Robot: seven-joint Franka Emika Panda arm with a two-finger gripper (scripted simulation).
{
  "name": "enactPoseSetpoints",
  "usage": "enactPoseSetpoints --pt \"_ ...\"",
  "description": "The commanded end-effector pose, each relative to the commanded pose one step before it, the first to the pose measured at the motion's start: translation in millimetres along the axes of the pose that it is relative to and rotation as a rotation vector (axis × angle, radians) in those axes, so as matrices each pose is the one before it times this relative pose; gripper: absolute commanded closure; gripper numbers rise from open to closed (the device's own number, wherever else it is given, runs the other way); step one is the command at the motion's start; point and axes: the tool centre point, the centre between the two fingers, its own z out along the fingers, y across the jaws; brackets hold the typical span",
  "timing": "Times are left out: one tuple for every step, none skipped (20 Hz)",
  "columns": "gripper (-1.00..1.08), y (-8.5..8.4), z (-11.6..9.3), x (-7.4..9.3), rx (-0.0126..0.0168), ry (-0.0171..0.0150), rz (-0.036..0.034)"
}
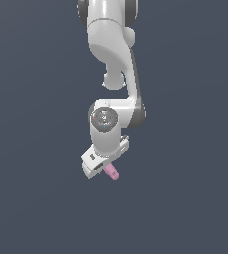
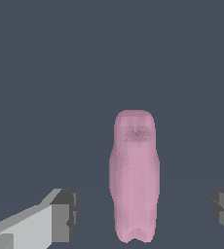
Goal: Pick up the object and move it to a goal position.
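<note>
The object is a small pink stubby cylinder with a slightly narrower end. In the wrist view it lies between my two fingertips, with a gap on each side. My gripper is open; its dark pads stand apart from the object and do not touch it. In the exterior view the white gripper points down at the dark floor, and the pink object pokes out at its lower end toward the exterior view's right. The fingertips are mostly hidden there by the hand.
The white arm comes down from the top of the exterior view. A plain dark grey-blue floor lies all around. No goal marker shows.
</note>
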Motion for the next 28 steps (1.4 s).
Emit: enactPoseSetpoints --pt "-0.92 0.02 0.01 0.00 -0.00002 0.00000 -0.00009" --pt "-0.92 0.02 0.41 -0.02 0.00000 0.00000 0.00000" --pt "-0.92 0.06 1.23 -0.06 0.00000 0.00000 0.00000" --pt "-0.92 0.09 2.04 -0.10 0.00000 0.00000 0.00000" --pt "-0.92 -0.24 2.79 0.17 -0.00007 0.00006 -0.00068" --pt "-0.92 0.15 3.65 -0.20 0.00000 0.00000 0.00000" --pt "-0.92 -0.19 4.38 0.06 -0.00007 0.00006 -0.00068" --pt "-0.92 -0.18 5.16 -0.01 -0.00007 0.00006 -0.00068" --pt "-0.92 0.19 5.97 -0.38 0.00000 0.00000 0.00000" --pt "-0.92 -0.43 6.17 0.13 -0.00011 0.00010 -0.00119" --pt "-0.92 0.17 5.45 -0.36 0.00000 0.00000 0.00000" --pt "-0.92 -0.35 4.48 0.17 -0.00009 0.00009 -0.00097" --pt "-0.92 0.17 3.68 -0.18 0.00000 0.00000 0.00000" --pt "-0.92 -0.17 2.72 0.25 -0.00007 0.00007 -0.00068" --pt "-0.92 0.21 1.91 0.06 0.00000 0.00000 0.00000" --pt "-0.92 0.23 1.02 0.18 0.00000 0.00000 0.00000" --pt "-0.92 0.26 0.13 0.31 0.00000 0.00000 0.00000" --pt "-0.92 0.24 -0.54 0.35 0.00000 0.00000 0.00000" --pt "-0.92 0.08 -0.28 0.12 0.00000 0.00000 0.00000" --pt "1.08 0.00 0.00 0.00 0.00000 0.00000 0.00000" --pt "1.08 0.00 0.00 0.00 0.00000 0.00000 0.00000" --pt "1.08 0.00 0.00 0.00 0.00000 0.00000 0.00000" --pt "1.08 0.00 0.00 0.00 0.00000 0.00000 0.00000" --pt "1.08 0.00 0.00 0.00 0.00000 0.00000 0.00000" --pt "1.08 0.00 0.00 0.00 0.00000 0.00000 0.00000" --pt "1.08 0.00 0.00 0.00 0.00000 0.00000 0.00000" --pt "1.08 0.00 0.00 0.00 0.00000 0.00000 0.00000" --pt "1.08 0.00 0.00 0.00 0.00000 0.00000 0.00000"
